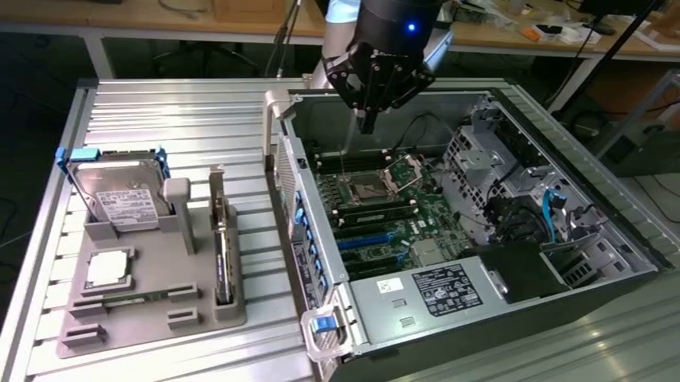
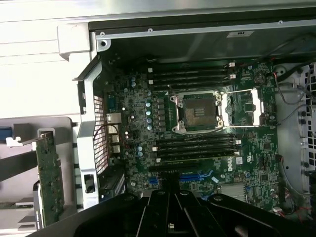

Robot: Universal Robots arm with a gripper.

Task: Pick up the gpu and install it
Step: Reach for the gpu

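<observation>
The gpu (image 1: 221,239) stands thin edge-on in a slot of the grey holder (image 1: 202,314) on the exterior view's left, outside the computer case. In the wrist view the gpu (image 2: 49,173) shows its green board and silver bracket beside the case wall. My gripper (image 1: 367,122) hangs over the far end of the open case, well away from the gpu, shut and holding nothing. Its dark fingers (image 2: 157,210) point down over the motherboard (image 2: 197,148).
The open computer case (image 1: 318,263) holds the motherboard (image 1: 388,227) with an open CPU socket (image 1: 367,189), cables and drive bays on the exterior view's right. The grey holder also carries a silver hard drive (image 1: 123,203), a processor chip (image 1: 110,269) and a memory stick (image 1: 138,297).
</observation>
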